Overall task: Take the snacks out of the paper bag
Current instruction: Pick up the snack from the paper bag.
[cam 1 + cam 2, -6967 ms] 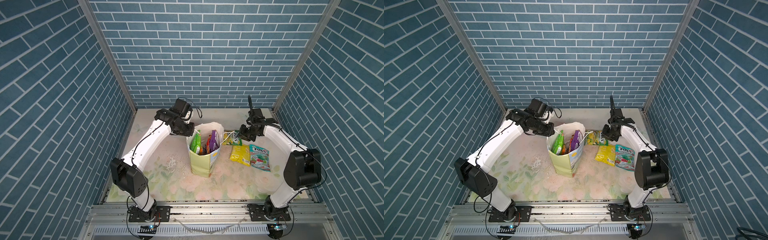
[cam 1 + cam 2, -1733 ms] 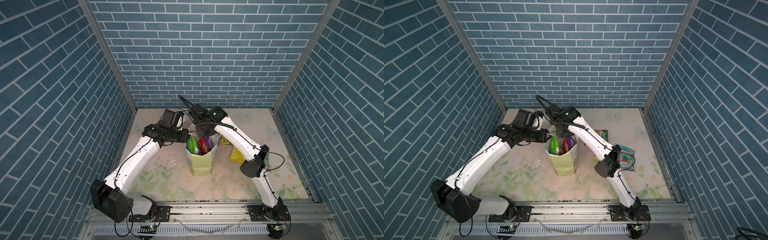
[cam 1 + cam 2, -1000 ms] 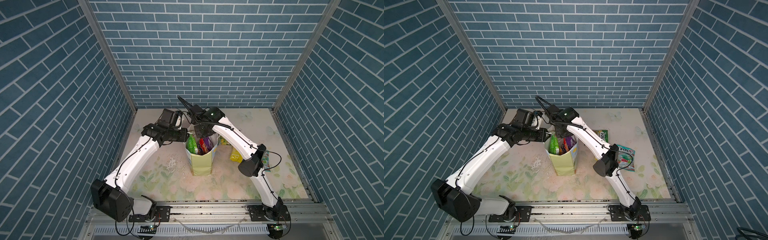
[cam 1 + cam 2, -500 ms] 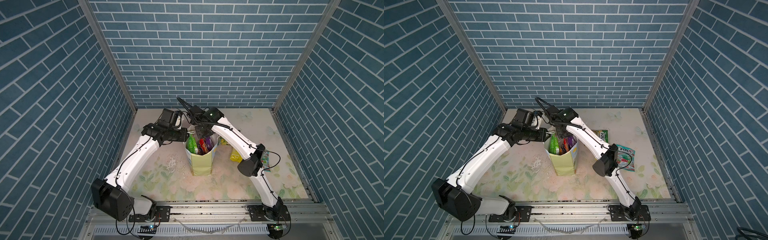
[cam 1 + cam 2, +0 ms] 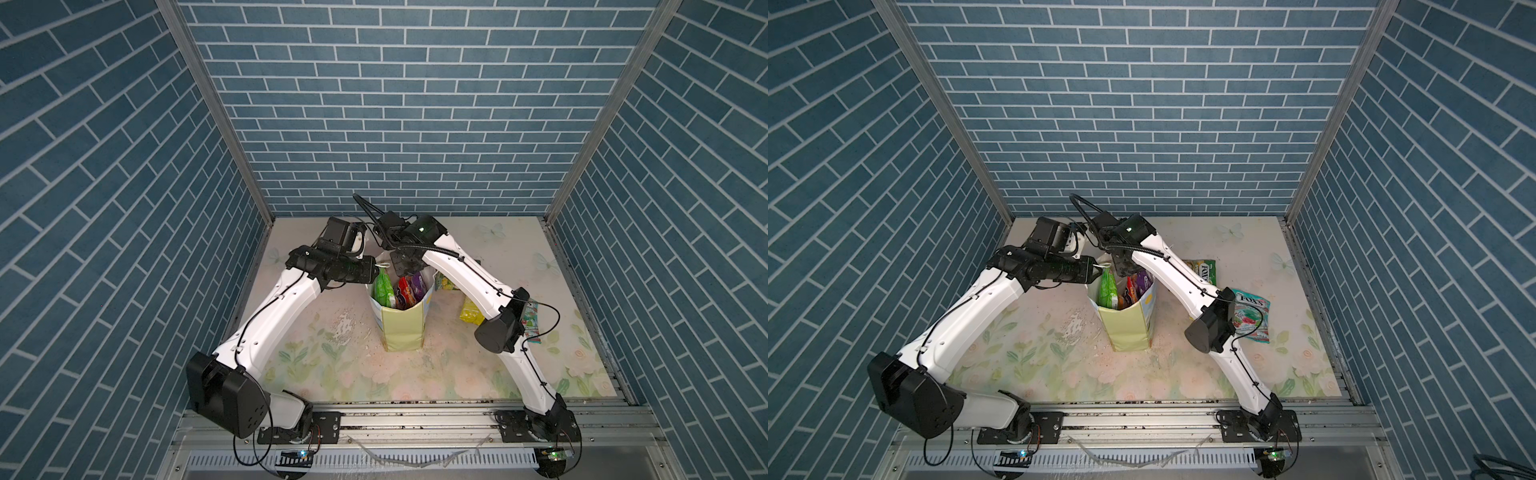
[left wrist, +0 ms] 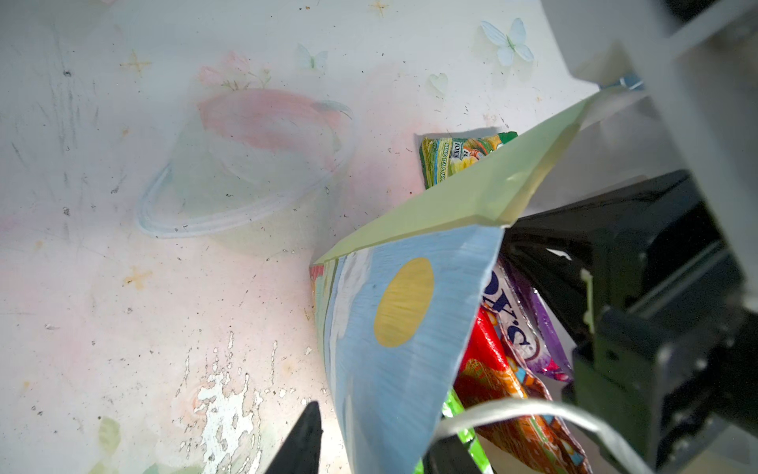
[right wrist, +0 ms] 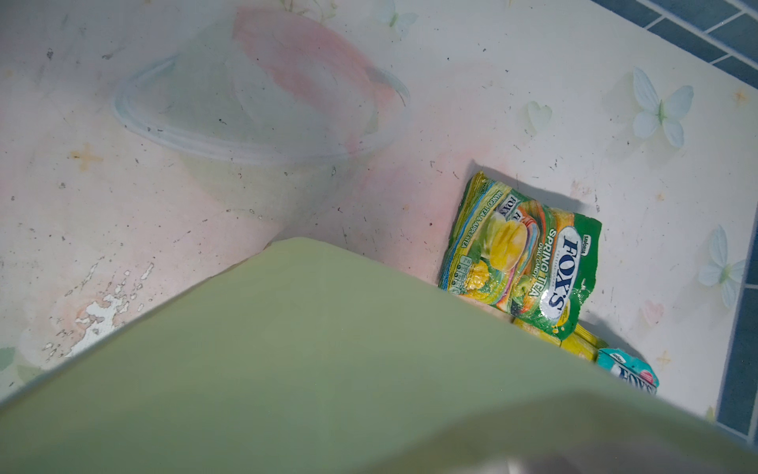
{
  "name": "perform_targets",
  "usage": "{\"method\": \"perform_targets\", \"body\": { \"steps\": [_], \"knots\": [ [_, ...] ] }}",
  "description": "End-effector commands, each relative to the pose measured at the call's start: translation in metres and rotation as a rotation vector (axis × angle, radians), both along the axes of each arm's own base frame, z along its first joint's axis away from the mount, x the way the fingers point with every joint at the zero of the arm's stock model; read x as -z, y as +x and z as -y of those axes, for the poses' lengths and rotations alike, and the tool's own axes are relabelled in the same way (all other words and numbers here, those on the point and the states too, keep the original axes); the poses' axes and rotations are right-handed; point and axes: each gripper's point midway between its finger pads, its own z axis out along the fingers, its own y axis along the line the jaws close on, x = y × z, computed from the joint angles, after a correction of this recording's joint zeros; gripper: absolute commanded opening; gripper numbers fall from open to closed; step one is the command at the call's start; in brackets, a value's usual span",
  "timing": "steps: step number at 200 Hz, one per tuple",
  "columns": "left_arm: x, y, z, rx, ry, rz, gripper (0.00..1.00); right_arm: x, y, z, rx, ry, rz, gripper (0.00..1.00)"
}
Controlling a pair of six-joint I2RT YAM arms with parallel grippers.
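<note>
In a top view the paper bag (image 5: 402,328) stands upright on the bench (image 5: 332,374), snacks (image 5: 384,286) inside, right pincer (image 5: 405,272) closed in its mouth — catch hidden. Left wrist: left pincer (image 6: 375,427) with jaws apart, astride the bag's wall. Right wrist: green packet (image 7: 521,262) beside the bag.

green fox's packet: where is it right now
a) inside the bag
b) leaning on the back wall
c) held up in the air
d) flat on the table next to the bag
d: the green fox's packet lies flat on the table, outside the bag and close by its pale green side.
</note>
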Motion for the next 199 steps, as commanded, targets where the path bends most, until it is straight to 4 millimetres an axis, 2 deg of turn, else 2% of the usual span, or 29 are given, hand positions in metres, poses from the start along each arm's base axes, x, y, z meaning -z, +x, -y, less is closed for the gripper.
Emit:
{"method": "perform_targets", "body": {
  "steps": [1,47,60,64,83,199],
  "knots": [
    [-0.005,0.004,-0.001,-0.002,0.002,0.013,0.41,-0.025,0.007,0.008,0.006,0.013,0.079,0.0],
    [-0.007,0.005,-0.001,-0.003,0.001,0.015,0.41,-0.05,0.009,0.003,-0.032,0.072,0.14,0.0],
    [-0.007,0.005,-0.001,0.0,0.001,0.014,0.41,-0.048,0.01,-0.001,-0.047,0.08,0.143,0.0],
    [-0.007,0.005,-0.001,-0.001,0.002,0.014,0.41,-0.064,0.007,0.002,-0.048,0.109,0.166,0.0],
    [-0.008,0.006,-0.001,0.001,0.001,0.018,0.41,-0.072,0.007,0.001,-0.059,0.13,0.179,0.0],
    [-0.011,0.011,0.002,0.009,0.005,0.012,0.41,-0.106,-0.005,-0.005,-0.118,0.241,0.203,0.0]
  ]
}}
